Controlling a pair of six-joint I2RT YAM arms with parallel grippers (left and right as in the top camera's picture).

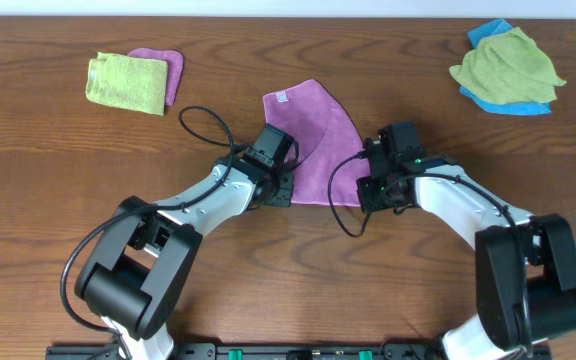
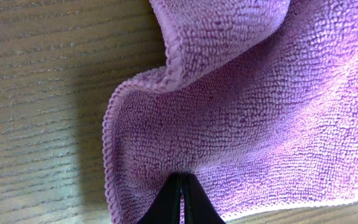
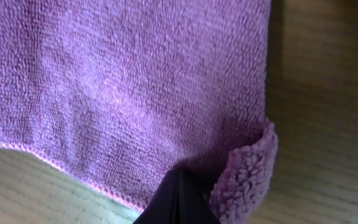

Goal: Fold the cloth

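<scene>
Lilac fuzzy square microfibre cloth (image 1: 313, 140) on the wooden surface (image 1: 68, 180): left end effector (image 2: 182, 200) clamps its 7 o'clock corner, right end effector (image 3: 178, 198) seemingly pinches its 5 o'clock corner.

The wooden table (image 1: 48, 160) carries the cloth (image 1: 313, 125), a green-on-pink pile (image 1: 128, 82) and a green-on-blue heap (image 1: 508, 70).

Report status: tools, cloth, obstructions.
Left tool shut on cloth, near edge. Right tool shut on same edge, corner curled beside it. Green cloth and green-blue pile lie well clear.
</scene>
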